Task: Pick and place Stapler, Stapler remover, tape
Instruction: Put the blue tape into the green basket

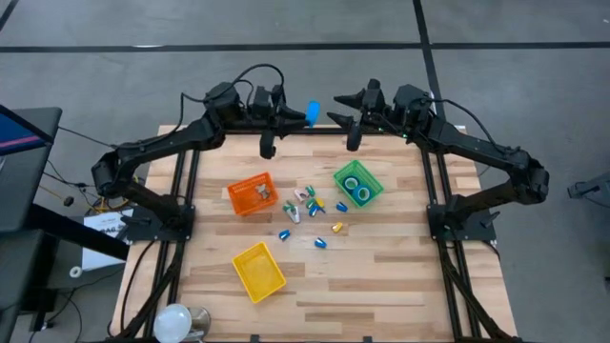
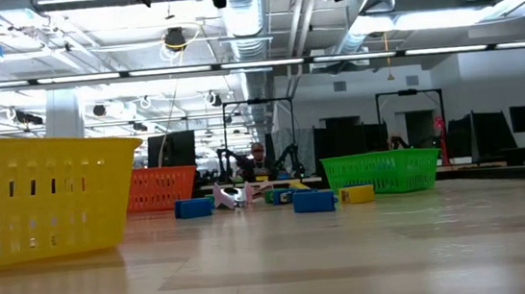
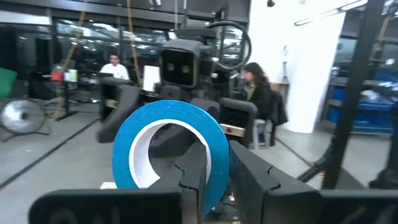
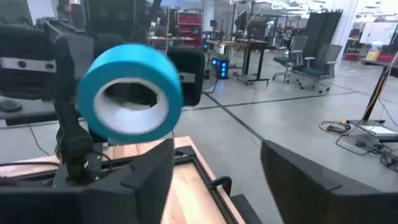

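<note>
Left gripper holds a roll of tape high at the table's back edge.
Its fingers pinch the roll's wall, seemingly to hand it to the right gripper, which faces it spread wide. Two more rolls already lie in the green bin; both arms reach inward, raised.

The orange bin's contents are too small to identify.

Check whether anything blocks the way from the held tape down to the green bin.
Nothing visible does. The left gripper holds the tape high over the table's far edge. The right gripper waits open, facing it, beside the path down to the green bin, not across it.
</note>
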Tool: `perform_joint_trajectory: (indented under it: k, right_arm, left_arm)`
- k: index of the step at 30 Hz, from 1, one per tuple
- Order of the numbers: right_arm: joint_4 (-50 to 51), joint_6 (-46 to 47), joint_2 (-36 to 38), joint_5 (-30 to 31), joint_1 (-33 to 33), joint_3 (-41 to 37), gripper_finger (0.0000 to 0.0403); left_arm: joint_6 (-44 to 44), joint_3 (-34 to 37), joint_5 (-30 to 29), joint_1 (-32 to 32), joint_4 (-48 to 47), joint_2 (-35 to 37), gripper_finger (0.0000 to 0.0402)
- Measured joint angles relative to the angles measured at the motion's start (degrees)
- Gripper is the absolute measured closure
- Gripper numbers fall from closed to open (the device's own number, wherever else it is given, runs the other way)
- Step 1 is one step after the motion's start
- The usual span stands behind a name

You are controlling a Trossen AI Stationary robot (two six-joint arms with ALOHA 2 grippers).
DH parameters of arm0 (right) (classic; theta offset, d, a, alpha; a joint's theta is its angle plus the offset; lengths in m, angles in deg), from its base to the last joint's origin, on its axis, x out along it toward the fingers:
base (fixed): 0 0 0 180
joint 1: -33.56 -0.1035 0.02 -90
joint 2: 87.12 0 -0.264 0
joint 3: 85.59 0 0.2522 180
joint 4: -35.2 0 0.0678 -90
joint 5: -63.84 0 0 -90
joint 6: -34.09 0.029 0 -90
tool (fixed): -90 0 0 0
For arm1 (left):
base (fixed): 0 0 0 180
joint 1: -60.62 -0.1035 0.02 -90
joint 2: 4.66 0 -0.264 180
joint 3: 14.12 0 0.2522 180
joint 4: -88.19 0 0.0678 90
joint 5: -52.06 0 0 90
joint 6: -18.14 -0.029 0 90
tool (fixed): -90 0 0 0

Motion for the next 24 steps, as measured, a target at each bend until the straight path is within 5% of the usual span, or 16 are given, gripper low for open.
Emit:
perform_joint_trajectory:
  k: [5, 24]
  right_arm:
    - [-2.73, -0.26, 0.00, -0.88, -0.36, 0.00, 0.0134]
    - [-7.29, 0.17, -1.64, -2.12, -1.85, 0.03, 0.0131]
  left_arm:
    - [0.67, 0.00, 0.41, -0.03, 0.66, 0.00, 0.0353]
    - [0.67, 0.02, 0.41, 1.08, 0.54, 0.00, 0.0353]
